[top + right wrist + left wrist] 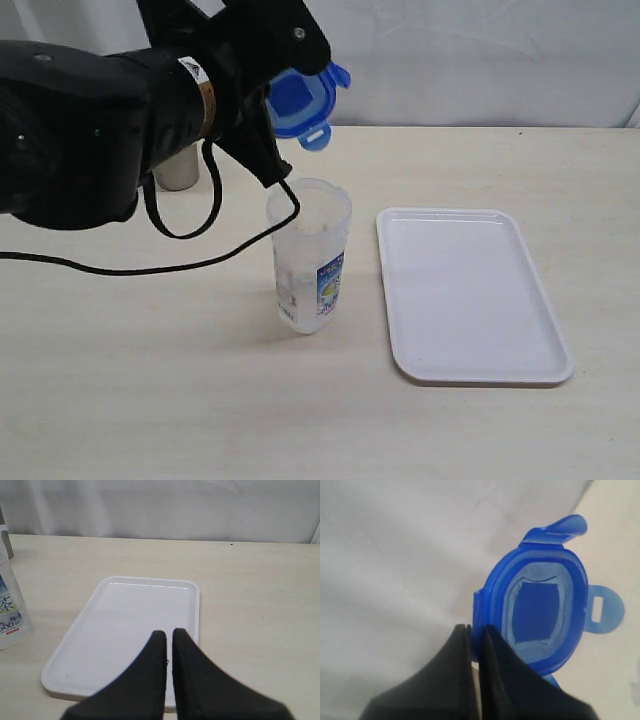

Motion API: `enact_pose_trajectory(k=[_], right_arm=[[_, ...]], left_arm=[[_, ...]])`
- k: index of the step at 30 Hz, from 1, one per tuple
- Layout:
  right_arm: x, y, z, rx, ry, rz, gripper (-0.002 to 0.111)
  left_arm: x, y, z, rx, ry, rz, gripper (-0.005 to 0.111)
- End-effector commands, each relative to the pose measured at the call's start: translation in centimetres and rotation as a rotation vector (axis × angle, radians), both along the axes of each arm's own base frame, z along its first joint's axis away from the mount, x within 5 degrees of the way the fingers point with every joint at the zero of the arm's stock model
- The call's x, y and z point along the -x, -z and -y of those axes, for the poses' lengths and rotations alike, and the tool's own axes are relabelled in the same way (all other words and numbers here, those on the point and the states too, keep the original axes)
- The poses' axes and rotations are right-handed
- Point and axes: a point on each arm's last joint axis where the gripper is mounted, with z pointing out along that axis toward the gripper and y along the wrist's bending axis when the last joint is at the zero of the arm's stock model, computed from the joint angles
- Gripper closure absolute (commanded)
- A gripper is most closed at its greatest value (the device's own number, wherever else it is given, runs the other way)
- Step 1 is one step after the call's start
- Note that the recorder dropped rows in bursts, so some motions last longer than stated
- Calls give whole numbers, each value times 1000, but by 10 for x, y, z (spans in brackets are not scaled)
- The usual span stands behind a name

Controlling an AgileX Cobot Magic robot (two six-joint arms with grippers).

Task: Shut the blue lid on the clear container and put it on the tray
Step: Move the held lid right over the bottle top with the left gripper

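The blue lid (300, 100) hangs in the air above and slightly behind the clear container (309, 258), which stands upright and uncovered on the table left of the tray (470, 295). My left gripper (285, 90) is shut on the lid's rim. In the left wrist view the blue lid (545, 615) shows its underside, its edge pinched by the left gripper (476, 629). My right gripper (169, 632) is shut with nothing in it, held up short of the near end of the tray (125, 625). The clear container (11, 612) shows at that view's edge.
A grey tumbler (180, 168) stands behind the left arm, mostly hidden by it. A black cable (180, 235) loops down from the left arm and runs off the left edge of the exterior view. A white curtain closes the back of the table.
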Motion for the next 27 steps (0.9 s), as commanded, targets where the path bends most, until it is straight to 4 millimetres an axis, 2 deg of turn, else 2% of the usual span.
enact_pose_trajectory(k=[1,8,10,20,27], right_arm=[[0,1,0,-2,5,0,104],[0,1,0,-2,5,0,104],[0,1,0,-2,5,0,104],[0,1,0,-2,5,0,104],[0,1,0,-2,5,0,104]], left_arm=[[-2,4,-13,125,-114,61,107],[-20,26,-34,-67,-253,87,107],[-20,28,-33,-107,-239,73,107],[6,46,-4,-137,-85,-127,107],[10,48,4,-108,-24,-152,107]])
